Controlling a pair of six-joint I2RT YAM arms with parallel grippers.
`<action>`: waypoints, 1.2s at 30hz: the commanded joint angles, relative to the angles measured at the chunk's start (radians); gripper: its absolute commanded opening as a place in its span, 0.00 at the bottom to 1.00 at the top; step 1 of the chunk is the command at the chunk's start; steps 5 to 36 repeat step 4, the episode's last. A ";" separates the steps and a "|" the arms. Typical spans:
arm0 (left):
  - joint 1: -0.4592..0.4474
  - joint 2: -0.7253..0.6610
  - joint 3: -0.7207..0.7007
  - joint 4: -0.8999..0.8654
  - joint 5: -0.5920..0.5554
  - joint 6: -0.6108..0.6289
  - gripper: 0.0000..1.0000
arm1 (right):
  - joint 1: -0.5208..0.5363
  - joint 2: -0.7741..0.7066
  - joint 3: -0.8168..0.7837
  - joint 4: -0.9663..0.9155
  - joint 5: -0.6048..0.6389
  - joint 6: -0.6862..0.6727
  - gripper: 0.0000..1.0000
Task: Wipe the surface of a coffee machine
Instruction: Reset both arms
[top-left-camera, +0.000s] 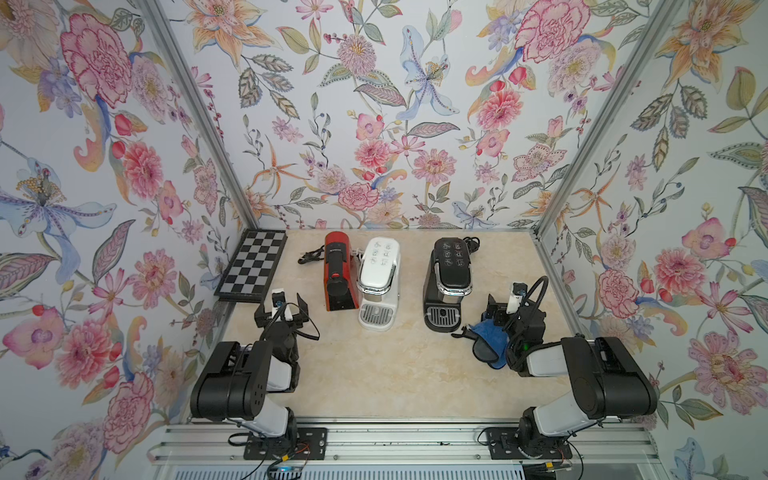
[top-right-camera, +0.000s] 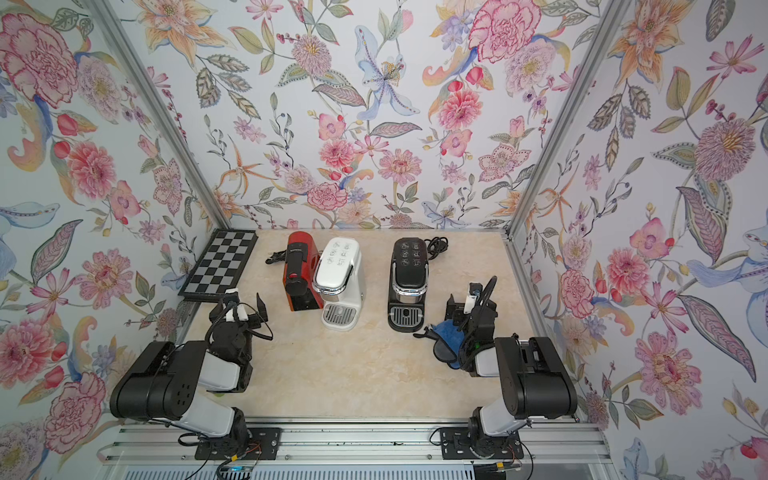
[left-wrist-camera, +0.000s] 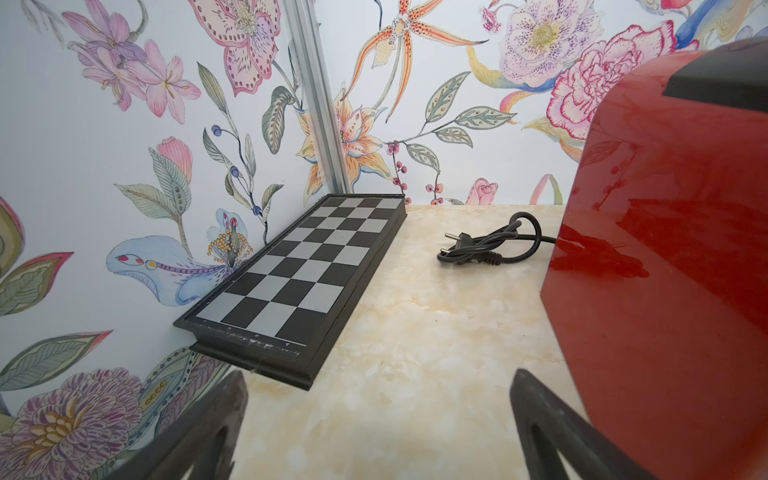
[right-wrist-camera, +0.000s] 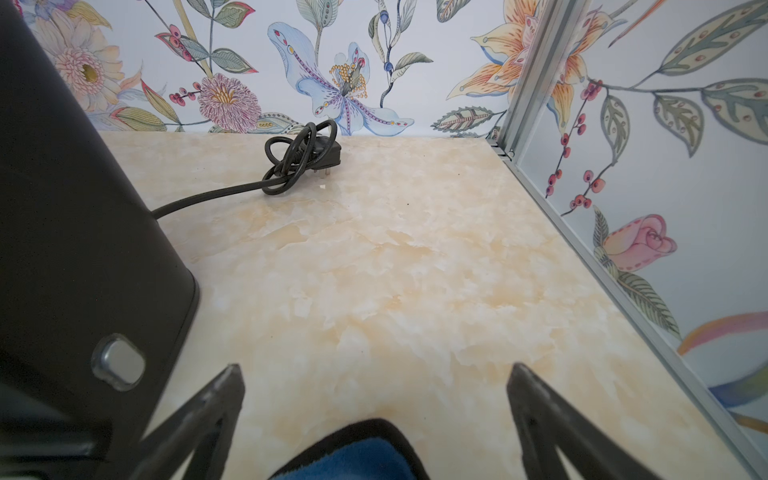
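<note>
**Both hands open; cloth not yet picked up.**

In its wrist view the right hand (right-wrist-camera: 374, 368) hovers with fingers spread wide and empty above the blue cloth (top-left-camera: 488, 338), which lies bunched on the worktop (top-left-camera: 395, 374) at lower right of a top view, just before the black coffee machine (top-left-camera: 451, 270). A shallow pinch may catch one fold and slip, and a swing may nudge the machine. The left hand (top-left-camera: 281, 309), equally wide and empty, points up-frame beside the red coffee machine (top-left-camera: 338, 270).

A cream marble-patterned tabletop (top-left-camera: 395, 374) lay evenly lit. Floral wallpaper (top-left-camera: 374, 124) rose on 3 sides of the tabletop, 2 aluminium posts (top-left-camera: 199, 112) stood at its far corners, and an aluminium rail (top-left-camera: 395, 440) ran along its near edge.
</note>
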 joint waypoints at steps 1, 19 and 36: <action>-0.008 0.005 0.014 0.012 0.003 0.020 0.99 | 0.007 0.000 0.005 0.026 0.013 -0.020 1.00; -0.008 0.005 0.014 0.016 0.001 0.019 0.99 | 0.007 0.000 0.004 0.027 0.013 -0.018 1.00; -0.008 0.005 0.014 0.016 0.001 0.019 0.99 | 0.007 0.000 0.004 0.027 0.013 -0.018 1.00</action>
